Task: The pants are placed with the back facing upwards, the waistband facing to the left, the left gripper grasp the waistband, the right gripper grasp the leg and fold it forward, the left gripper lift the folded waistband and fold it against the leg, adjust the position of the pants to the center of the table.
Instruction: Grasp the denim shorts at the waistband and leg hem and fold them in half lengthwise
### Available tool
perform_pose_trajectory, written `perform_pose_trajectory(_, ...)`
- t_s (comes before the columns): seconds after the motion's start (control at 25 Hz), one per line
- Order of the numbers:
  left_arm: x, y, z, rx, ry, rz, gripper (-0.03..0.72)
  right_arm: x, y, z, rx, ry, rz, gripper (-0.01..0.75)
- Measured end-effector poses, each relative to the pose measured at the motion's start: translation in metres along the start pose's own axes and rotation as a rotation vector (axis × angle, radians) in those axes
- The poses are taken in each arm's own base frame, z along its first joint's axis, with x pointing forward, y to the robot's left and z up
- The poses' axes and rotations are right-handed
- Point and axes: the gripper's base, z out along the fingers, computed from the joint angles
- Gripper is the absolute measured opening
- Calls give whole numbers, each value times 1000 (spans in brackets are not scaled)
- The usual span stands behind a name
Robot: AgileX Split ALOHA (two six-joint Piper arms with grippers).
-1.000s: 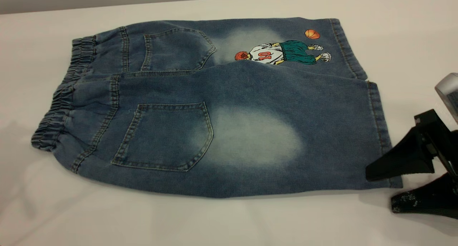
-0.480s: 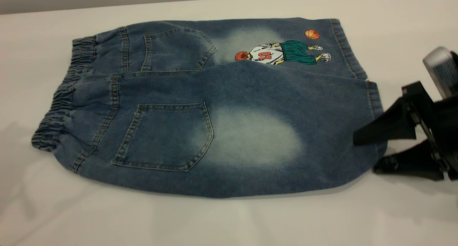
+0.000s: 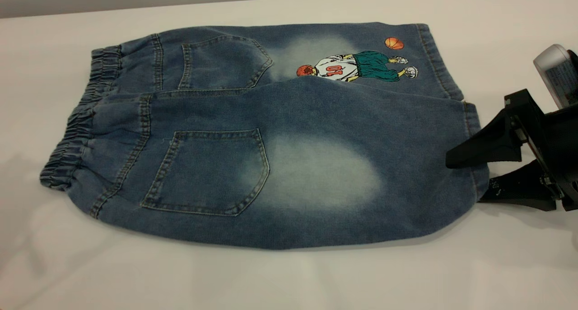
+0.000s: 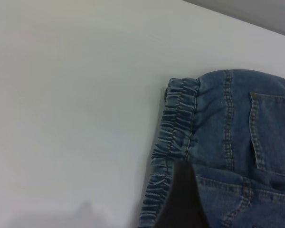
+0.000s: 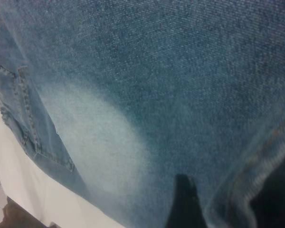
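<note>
Exterior view: right tool [image 3: 478,177] open around leg [image 3: 316,174] hem; left tool's state unclear.

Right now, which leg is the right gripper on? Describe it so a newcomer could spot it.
On the white table lie denim pants, waistband at the left. The leg is the nearer one, its hem between the right gripper fingers. It has a large pale oval and no cartoon print.
</note>
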Motion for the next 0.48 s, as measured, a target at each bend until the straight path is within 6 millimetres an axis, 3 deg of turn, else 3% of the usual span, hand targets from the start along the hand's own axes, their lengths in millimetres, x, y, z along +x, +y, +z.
perform_pose_trajectory(0.2,0,0,0,0,1,0,510,3,-1,0,10,29,-25,337)
perform_pose_trajectory(0.48,0,0,0,0,1,-1,510,7,-4,0,31,77,-63,48)
